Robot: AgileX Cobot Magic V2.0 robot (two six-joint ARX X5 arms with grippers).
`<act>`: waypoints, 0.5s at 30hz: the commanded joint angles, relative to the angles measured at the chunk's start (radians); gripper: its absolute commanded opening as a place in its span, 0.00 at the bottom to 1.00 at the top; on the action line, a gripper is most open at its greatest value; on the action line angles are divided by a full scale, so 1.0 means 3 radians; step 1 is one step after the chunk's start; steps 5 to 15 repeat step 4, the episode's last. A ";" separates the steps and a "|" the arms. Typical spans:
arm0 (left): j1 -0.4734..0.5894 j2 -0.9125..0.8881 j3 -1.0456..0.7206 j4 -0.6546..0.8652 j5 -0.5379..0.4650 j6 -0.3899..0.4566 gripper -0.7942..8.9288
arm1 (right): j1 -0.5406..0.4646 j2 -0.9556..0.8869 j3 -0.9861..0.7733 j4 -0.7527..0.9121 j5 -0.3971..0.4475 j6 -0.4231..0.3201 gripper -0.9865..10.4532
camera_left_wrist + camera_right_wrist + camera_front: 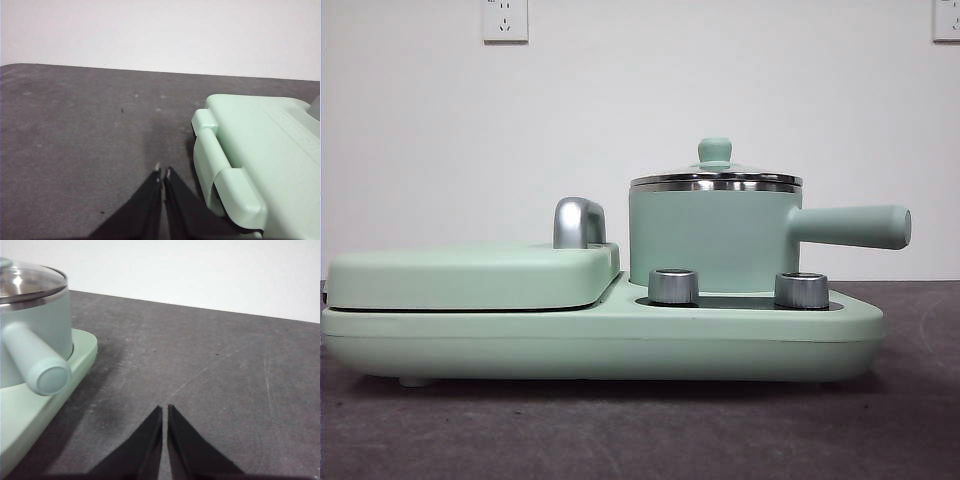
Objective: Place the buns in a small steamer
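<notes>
Left hand (162, 175) hovers over bare dark desk (75, 140), its two black jaws pressed together and holding nothing. Just beside it, at the lower right of that frame, lies the hinged corner of the mint-green griddle (250, 145).

Right hand (165, 410) is likewise closed and empty above the desk, its jaws meeting at the bottom centre of its frame. At the far left of that frame stands the steamer (35, 315), its long handle (37, 362) pointing toward the camera, the glass lid (25, 282) seated on the steel rim. It sits on the green base (75, 360), well apart from the hand.

In the front view neither hand shows. The steamer stands right of centre, lid on, green knob (715, 150) on top, handle reaching toward the right edge. Two steel dials (673, 286) stand on the base in front of it. The flat griddle fills the left half, closed, with a silver handle (578, 222) rising behind it. No buns can be seen in any view. Two wall sockets (505, 20) sit on the white wall at the top.
</notes>
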 commanded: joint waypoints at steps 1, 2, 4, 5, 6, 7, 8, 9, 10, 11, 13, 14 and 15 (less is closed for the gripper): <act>-0.0004 -0.0001 -0.0065 0.0037 0.0000 0.0032 0.09 | 0.0004 0.0000 -0.0017 0.0037 0.0000 0.0009 0.10; -0.0004 -0.0001 -0.0065 0.0037 0.0001 0.0032 0.09 | 0.0004 0.0000 -0.0017 0.0037 0.0000 0.0009 0.10; -0.0004 -0.0001 -0.0065 0.0037 0.0000 0.0032 0.09 | 0.0004 0.0000 -0.0017 0.0037 0.0000 0.0010 0.10; -0.0004 -0.0001 -0.0065 0.0037 0.0000 0.0032 0.09 | 0.0004 0.0000 -0.0017 0.0037 0.0000 0.0010 0.10; -0.0004 -0.0001 -0.0065 0.0037 0.0000 0.0032 0.09 | 0.0004 0.0000 -0.0017 0.0037 0.0000 0.0010 0.10; -0.0004 -0.0001 -0.0065 0.0037 0.0000 0.0032 0.09 | 0.0004 0.0000 -0.0017 0.0037 0.0000 0.0010 0.10; -0.0004 -0.0001 -0.0065 0.0037 0.0000 0.0032 0.09 | 0.0004 0.0000 -0.0017 0.0037 0.0000 0.0010 0.10; -0.0004 -0.0001 -0.0065 0.0037 0.0000 0.0032 0.09 | 0.0004 0.0000 -0.0017 0.0037 0.0000 0.0010 0.10; -0.0004 -0.0001 -0.0065 0.0037 0.0000 0.0032 0.09 | 0.0004 0.0000 -0.0017 0.0037 0.0000 0.0010 0.10; -0.0004 -0.0001 -0.0065 0.0037 0.0000 0.0032 0.09 | 0.0004 0.0000 -0.0017 0.0037 0.0000 0.0010 0.10; -0.0004 -0.0001 -0.0065 0.0037 0.0000 0.0032 0.09 | 0.0004 0.0000 -0.0017 0.0037 0.0000 0.0010 0.10; -0.0004 -0.0001 -0.0065 0.0037 0.0000 0.0032 0.09 | 0.0004 0.0000 -0.0017 0.0037 0.0000 0.0010 0.10; -0.0004 -0.0001 -0.0065 0.0037 0.0000 0.0032 0.09 | 0.0004 0.0000 -0.0017 0.0037 0.0000 0.0010 0.10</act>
